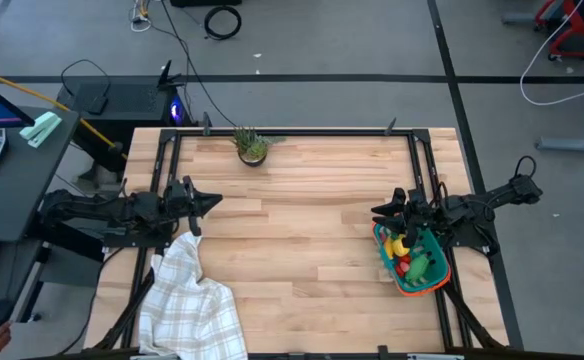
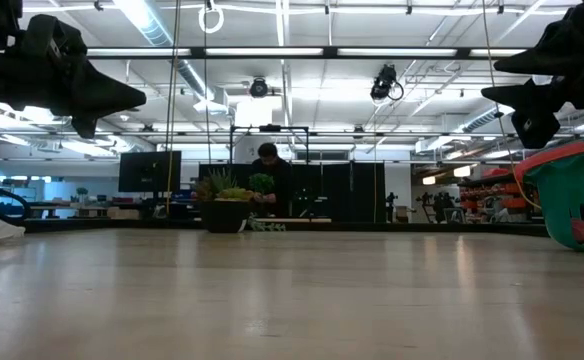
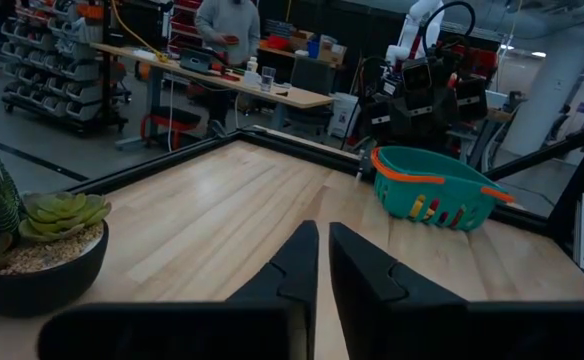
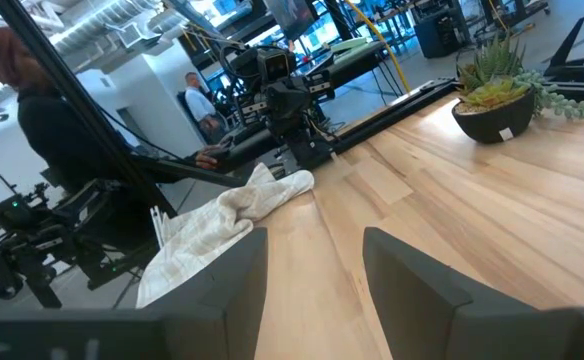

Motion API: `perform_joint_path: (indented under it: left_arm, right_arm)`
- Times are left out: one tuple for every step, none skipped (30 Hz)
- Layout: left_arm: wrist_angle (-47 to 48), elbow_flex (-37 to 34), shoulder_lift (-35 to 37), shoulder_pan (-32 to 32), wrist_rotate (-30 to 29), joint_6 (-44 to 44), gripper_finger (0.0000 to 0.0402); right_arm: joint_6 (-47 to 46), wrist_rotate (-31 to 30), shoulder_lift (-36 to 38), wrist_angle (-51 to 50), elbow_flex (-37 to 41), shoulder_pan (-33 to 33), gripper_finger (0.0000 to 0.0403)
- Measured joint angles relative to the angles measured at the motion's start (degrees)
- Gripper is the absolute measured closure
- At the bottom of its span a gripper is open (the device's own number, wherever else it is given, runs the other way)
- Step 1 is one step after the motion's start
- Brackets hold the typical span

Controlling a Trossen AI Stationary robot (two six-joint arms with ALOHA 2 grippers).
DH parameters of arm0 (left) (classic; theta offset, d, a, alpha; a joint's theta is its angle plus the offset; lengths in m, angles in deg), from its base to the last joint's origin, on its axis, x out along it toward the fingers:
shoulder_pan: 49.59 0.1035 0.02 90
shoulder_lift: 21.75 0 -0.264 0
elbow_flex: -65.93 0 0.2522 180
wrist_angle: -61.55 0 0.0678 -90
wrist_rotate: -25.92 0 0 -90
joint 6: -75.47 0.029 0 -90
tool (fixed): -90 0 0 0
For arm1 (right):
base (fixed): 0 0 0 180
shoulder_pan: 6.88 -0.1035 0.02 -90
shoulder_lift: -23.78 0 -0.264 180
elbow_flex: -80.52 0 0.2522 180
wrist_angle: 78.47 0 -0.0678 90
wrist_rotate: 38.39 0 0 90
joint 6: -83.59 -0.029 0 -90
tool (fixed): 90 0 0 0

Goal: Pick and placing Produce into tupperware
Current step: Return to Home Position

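The teal slatted tub with an orange rim (image 1: 424, 272) rests on its base near the table's right edge; it also shows in the left wrist view (image 3: 434, 187) and the low view (image 2: 572, 195). Inside lie a yellow banana (image 1: 399, 245), a green vegetable (image 1: 422, 266) and small red fruits (image 1: 404, 264). My right gripper (image 1: 380, 212) hovers open above the tub's far end, holding nothing; its fingers point across the table (image 4: 314, 262). My left gripper (image 1: 215, 202) hangs shut above the table's left part, its tips nearly closed (image 3: 323, 250).
A small potted succulent (image 1: 252, 147) stands by the far edge, and shows close in the left wrist view (image 3: 34, 250). A white checked cloth (image 1: 192, 305) lies crumpled at the near left corner. Bare wood spans the middle of the table. A person stands beyond the far edge (image 2: 269, 170).
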Motion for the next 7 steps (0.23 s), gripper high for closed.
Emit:
perform_joint_path:
  left_arm:
    - [0.00,0.00,0.00,0.01,0.00,0.01,0.0365]
    - [0.00,0.00,0.00,0.01,0.00,-0.02,0.0365]
    - [0.00,0.00,0.00,0.01,0.00,-0.03,0.0365]
    - [0.00,0.00,0.00,0.01,0.00,-0.01,0.0366]
    - [0.00,0.00,0.00,0.01,0.00,0.01,0.0368]
    - [0.00,0.00,0.00,0.01,0.00,-0.01,0.0370]
    - [0.00,0.00,0.00,0.01,0.00,-0.03,0.0372]
  right_arm:
    - [0.00,0.02,0.00,-0.01,0.00,0.00,0.0229]
    - [0.00,0.00,0.00,-0.02,0.00,0.00,0.0229]
    - [0.00,0.00,0.00,0.00,0.00,0.00,0.0229]
    - [0.00,0.00,0.00,0.00,0.00,0.00,0.0229]
    - [0.00,0.00,0.00,-0.02,0.00,-0.02,0.0229]
    - [0.00,0.00,0.00,0.00,0.00,-0.02,0.0229]
    - [0.00,0.00,0.00,0.00,0.00,-0.01,0.0229]
